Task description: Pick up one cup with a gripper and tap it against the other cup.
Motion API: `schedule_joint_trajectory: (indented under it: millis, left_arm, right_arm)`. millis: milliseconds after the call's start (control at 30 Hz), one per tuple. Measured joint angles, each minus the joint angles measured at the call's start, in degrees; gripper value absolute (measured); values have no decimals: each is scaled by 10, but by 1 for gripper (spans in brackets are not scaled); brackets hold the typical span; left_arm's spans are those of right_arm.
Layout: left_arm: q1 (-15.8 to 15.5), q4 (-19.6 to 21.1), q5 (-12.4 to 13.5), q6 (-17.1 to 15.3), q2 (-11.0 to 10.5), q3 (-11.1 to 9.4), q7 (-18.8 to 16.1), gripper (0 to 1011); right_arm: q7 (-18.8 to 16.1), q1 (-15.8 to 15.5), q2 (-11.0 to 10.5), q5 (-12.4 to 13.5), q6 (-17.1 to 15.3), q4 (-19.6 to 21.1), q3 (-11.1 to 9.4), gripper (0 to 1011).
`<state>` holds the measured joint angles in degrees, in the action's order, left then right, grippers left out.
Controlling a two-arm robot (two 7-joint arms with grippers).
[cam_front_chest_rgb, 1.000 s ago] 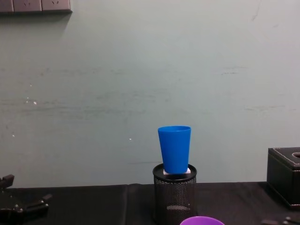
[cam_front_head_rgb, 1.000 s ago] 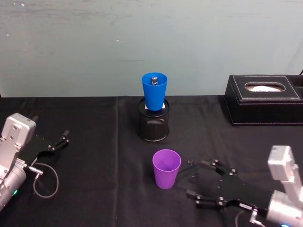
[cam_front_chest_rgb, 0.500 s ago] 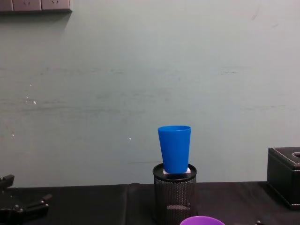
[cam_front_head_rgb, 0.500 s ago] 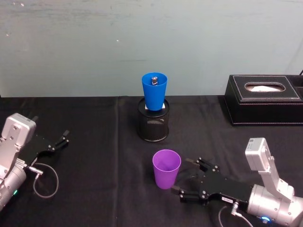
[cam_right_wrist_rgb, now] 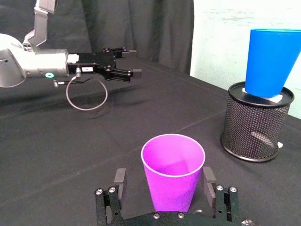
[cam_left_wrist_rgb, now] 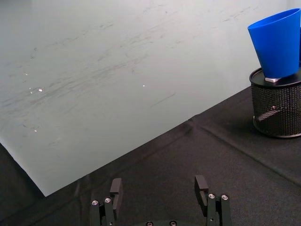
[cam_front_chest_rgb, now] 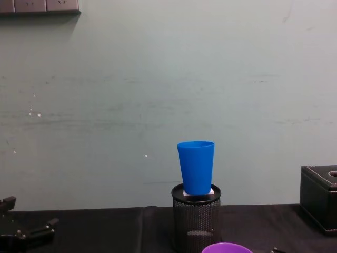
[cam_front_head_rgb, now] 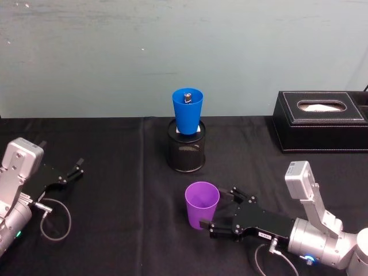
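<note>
- While I watched the feeds from my station, the purple cup [cam_front_head_rgb: 202, 204] stood upright on the black tablecloth [cam_front_head_rgb: 115, 230], in front of the mesh pen holder [cam_front_head_rgb: 186, 154] and apart from it.
- I noted the right gripper [cam_front_head_rgb: 217, 207] lying low at the purple cup's right side, its jaws spread wide with one finger on either side of the cup's lower wall.
- I recorded, in the right wrist view, a gap between each finger [cam_right_wrist_rgb: 120, 177] and the cup wall; the jaws had hold of nothing.
- I found the blue cup [cam_front_head_rgb: 187, 112] upright on top of the pen holder at the rear centre, seated on a small white piece on the holder's closed top.
- I logged the left gripper [cam_front_head_rgb: 76, 168] resting near the table's left edge, well apart from both cups, jaws parted and empty.
- I observed a black tissue box [cam_front_head_rgb: 319, 121] at the right rear.
</note>
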<state>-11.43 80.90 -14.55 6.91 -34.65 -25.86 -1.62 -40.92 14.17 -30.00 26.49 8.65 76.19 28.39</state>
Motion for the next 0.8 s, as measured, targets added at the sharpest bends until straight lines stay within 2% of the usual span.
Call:
schedule_joint_trajectory:
  millis: [800]
  left_arm:
    - [0, 0, 0, 0, 0, 0, 0, 1000]
  right_arm:
    - [-10, 44, 48, -7, 21, -72, 11, 1003]
